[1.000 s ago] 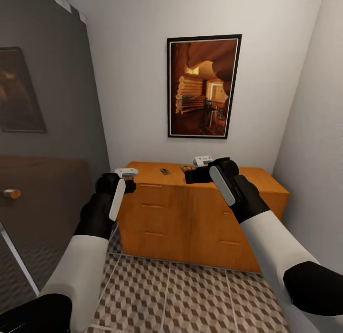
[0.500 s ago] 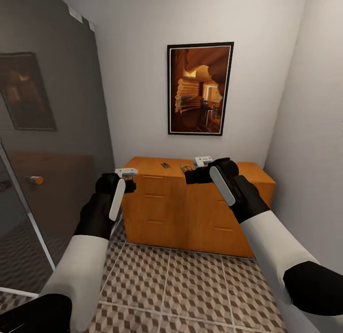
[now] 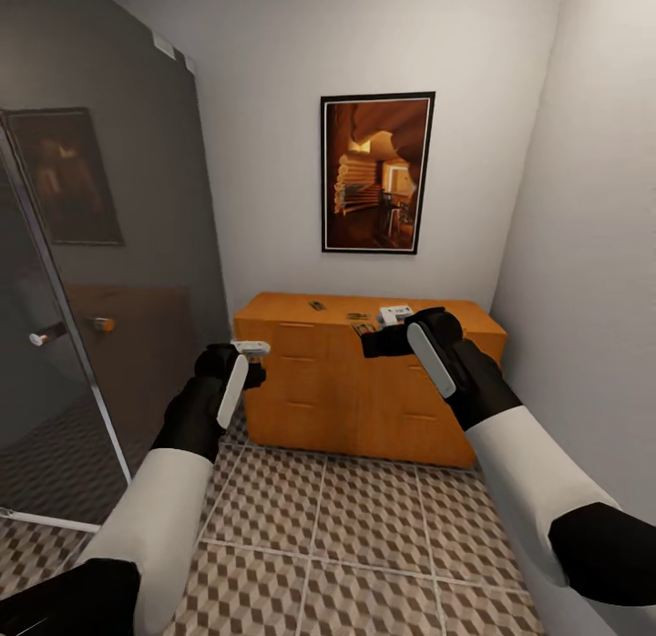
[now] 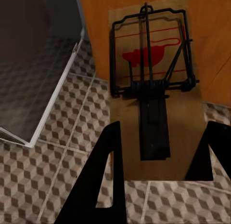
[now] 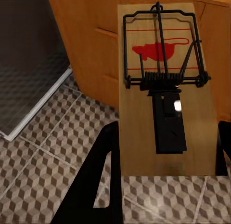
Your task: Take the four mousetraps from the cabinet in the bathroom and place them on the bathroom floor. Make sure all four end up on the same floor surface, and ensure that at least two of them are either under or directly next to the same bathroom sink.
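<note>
Cabinet point(image 3: 364, 381) farther, more floor point(image 3: 364, 536) open

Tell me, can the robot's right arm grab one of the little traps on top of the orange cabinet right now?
Probably not: its right gripper already holds a mousetrap, and the cabinet looks out of reach.
</note>
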Controlling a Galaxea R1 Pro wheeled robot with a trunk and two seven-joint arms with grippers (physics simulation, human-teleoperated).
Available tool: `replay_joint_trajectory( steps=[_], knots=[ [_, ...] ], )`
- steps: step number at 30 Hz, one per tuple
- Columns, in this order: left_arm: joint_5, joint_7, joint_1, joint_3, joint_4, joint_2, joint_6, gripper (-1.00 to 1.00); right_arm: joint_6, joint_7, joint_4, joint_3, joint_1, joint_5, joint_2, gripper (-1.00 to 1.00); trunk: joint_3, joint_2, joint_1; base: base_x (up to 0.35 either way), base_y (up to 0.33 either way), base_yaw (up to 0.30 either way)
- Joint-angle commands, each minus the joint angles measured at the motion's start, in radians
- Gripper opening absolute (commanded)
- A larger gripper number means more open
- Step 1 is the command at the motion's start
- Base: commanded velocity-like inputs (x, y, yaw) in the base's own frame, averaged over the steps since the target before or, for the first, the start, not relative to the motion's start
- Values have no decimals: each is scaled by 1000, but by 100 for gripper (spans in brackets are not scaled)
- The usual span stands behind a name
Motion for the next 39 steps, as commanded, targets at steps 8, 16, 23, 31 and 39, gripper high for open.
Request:
replay_joint_trajectory(
  steps=[8, 16, 23, 31, 39],
  knots=[
    [2, 1, -1, 5, 224, -1, -87, -100, 4, -3, 62, 0, 54, -1, -15, -100, -1, -1, -1, -346, 0, 0],
    [11, -6, -1, 10, 495, 32, -292, -100, -51, -10, 353, 2, 147, 7, -17, -100, -1, -1, -1, -346, 0, 0],
    [110, -15, -1, 11, 728, 71, -542, -100, -100, -10, 490, 8, 148, 39, -15, -100, -1, -1, -1, -328, 0, 0],
    [139, -17, -1, 9, 941, 125, -743, -100, -163, -3, 544, 8, 148, 44, -12, -100, -1, -1, -1, -54, 0, 175],
    [146, -60, 0, 9, 1031, 129, -837, -100, -181, -6, 616, 10, 148, 46, -3, -100, -1, -1, -1, -2, 0, 271]
  ],
)
